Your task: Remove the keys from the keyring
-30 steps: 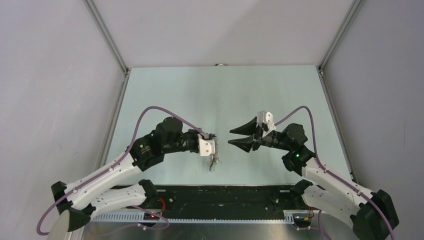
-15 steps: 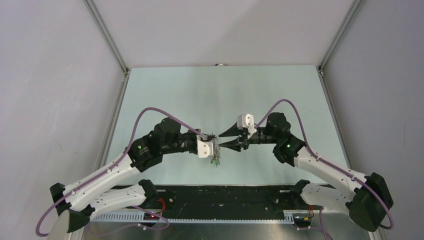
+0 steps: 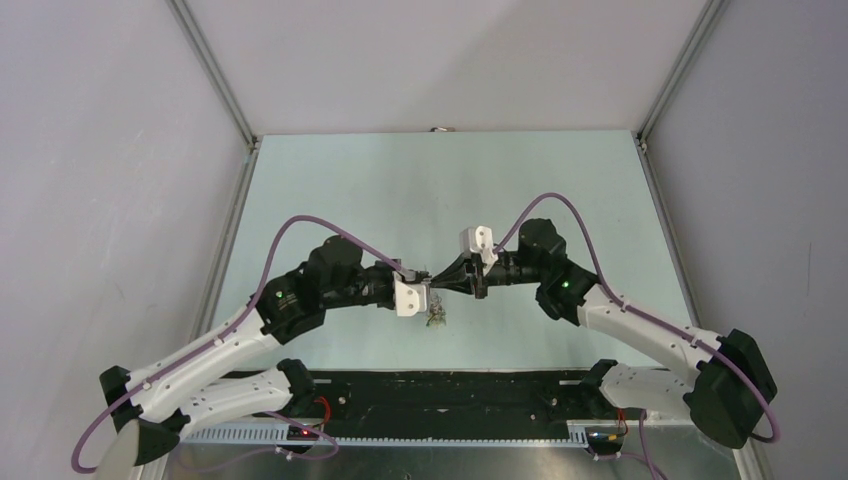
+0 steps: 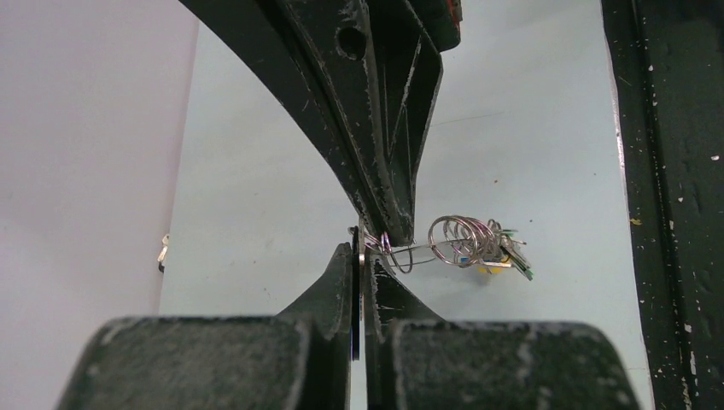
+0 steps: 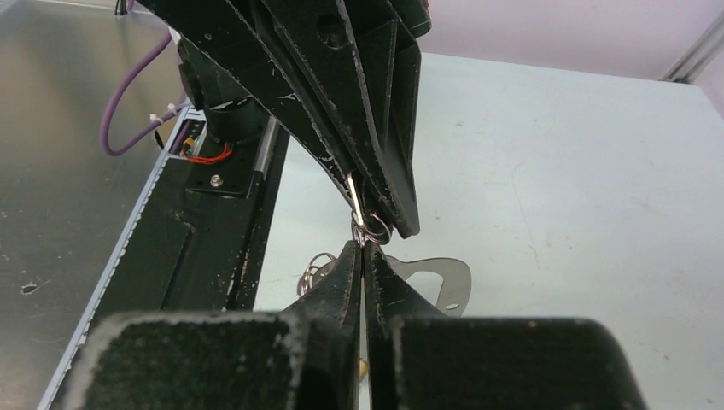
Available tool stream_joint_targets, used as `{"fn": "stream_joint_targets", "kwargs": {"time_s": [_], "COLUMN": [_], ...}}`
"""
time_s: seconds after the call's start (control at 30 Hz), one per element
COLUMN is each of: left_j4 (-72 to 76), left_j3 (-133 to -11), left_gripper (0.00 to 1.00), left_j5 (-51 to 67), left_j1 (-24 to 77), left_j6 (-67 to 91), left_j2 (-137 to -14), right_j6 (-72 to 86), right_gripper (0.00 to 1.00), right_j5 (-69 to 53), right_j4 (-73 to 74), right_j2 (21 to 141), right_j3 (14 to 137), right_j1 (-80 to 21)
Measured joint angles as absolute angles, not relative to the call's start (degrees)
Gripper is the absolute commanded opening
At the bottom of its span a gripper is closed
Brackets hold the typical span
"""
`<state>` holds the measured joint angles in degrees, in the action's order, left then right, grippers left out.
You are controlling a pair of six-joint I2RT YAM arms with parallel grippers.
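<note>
Left jaws and right jaws each pinch shut on one keyring (image 4: 416,248), keys (image 4: 504,256) bunched beyond counting.

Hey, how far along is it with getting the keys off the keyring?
Done: nothing yet; no loose key lies on the table, and the keys hang bunched on the keyring. In hand: the left pincer is shut on the keyring's end, and the right pincer is shut tip to tip beside it, its hold unclear. Left: sliding every key off.
</note>
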<state>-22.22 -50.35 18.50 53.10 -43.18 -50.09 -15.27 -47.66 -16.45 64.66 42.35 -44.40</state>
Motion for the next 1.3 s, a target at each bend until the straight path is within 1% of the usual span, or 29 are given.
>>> {"fn": "stream_joint_targets", "kwargs": {"time_s": [0.17,0.33,0.47,0.6,0.7,0.8,0.9,1.03,1.07,1.1,1.13,1.17,1.2,1.27,1.3], "left_j4": [-21.98,-21.3,-20.71,-20.62,-20.6,-20.49,-20.45,-20.25,-20.23,-20.18,-20.25,-20.23,-20.27,-20.51,-20.49], "left_j3": [-50.35,-50.35,-50.35,-50.35,-50.35,-50.35,-51.11,-55.48,-56.6,-57.39,-58.39,-58.98,-59.51,-60.73,-61.34], "left_gripper": [0.0,0.0,0.0,0.0,0.0,0.0,0.0,0.0,0.04,0.26,0.41,0.78,0.94,0.99,0.99], "left_j5": [18.09,17.54,17.69,17.76,17.67,15.92,11.7,2.37,-0.62,-3.18,-6.02,-7.94,-9.5,-11.09,-11.42], "left_j1": [53.12,53.12,53.12,53.15,53.25,53.28,52.99,49.89,48.38,46.94,45.95,42.61,40.21,35.59,33.32], "left_j6": [-43.57,-43.57,-43.57,-43.55,-43.35,-41.78,-37.95,-27.55,-24.36,-21.78,-18.22,-15.97,-13.19,-7.49,-4.8], "left_j2": [-50.09,-50.11,-50.22,-50.78,-51.46,-52.38,-55.09,-62.41,-64.14,-65.43,-66.15,-67.81,-68.47,-69.36,-69.45], "right_j6": [-12.86,-4.95,4.19,12.29,14.85,14.52,12.19,8.27,7.33,6.52,5.76,5.34,4.89,4.34,4.25], "right_gripper": [0.0,0.0,0.0,0.0,0.0,0.0,0.0,0.0,0.0,0.0,0.0,0.0,0.0,0.0,0.0], "right_j5": [-49.08,-50.52,-49.19,-46.92,-46.26,-44.8,-41.82,-36.75,-35.7,-34.83,-34.17,-33.71,-33.43,-33.19,-33.17], "right_j4": [-16.1,-17.98,-27.66,-39.99,-43.35,-41.85,-36.51,-28.88,-27.27,-25.87,-24.56,-23.62,-22.7,-21.37,-20.71], "right_j2": [64.49,62.92,60.14,57.63,57.52,55.88,51.46,44.4,42.85,41.54,40.47,39.88,39.42,39.27,39.42], "right_j3": [42.57,42.39,39.09,33.23,32.03,31.86,31.75,31.75,31.75,31.75,31.75,31.75,31.75,31.75,31.75], "right_j1": [-42.87,-38.5,-35.88,-35.14,-35.14,-34.79,-33.85,-32.21,-31.77,-31.4,-31.11,-30.92,-30.76,-30.59,-30.52]}}
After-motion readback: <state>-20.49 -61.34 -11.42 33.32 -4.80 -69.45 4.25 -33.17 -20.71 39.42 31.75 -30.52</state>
